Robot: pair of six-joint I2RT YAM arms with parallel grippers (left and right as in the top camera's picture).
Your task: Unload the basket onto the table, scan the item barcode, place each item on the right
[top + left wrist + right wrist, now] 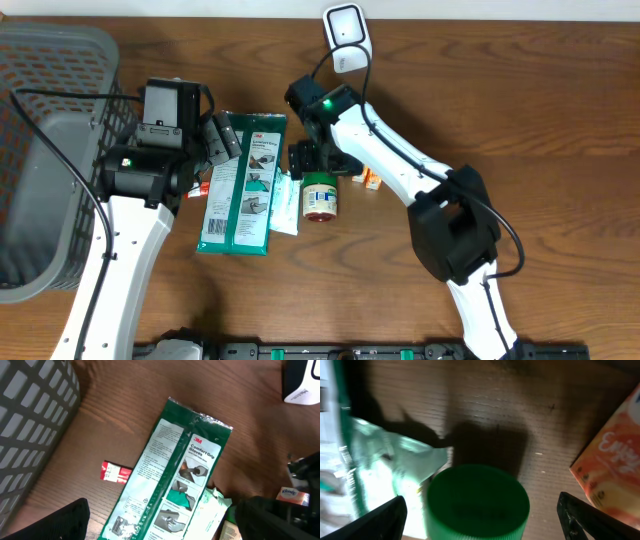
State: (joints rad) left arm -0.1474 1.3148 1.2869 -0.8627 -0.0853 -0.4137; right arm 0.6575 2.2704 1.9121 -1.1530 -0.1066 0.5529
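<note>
As the left gripper [160, 521] hangs wide open above the gloves [175, 470], the right gripper [482, 519], also wide, straddles the jar [320, 200], apparently to grasp it.

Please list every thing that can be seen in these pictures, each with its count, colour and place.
barcode scanner: 1, white, top centre of the table
basket: 1, grey, left edge
glove pack: 1, green, flat, right of the basket
pouch: 1, white and green, between glove pack and jar
jar: 1, green lid, lying beside the pouch
carton: 1, orange, right of the jar
small pack: 1, red, left of the glove pack
table: 1, brown wood
left hand: 1, black, open, at the glove pack's top end
right hand: 1, black, open, over the jar's lid
</note>
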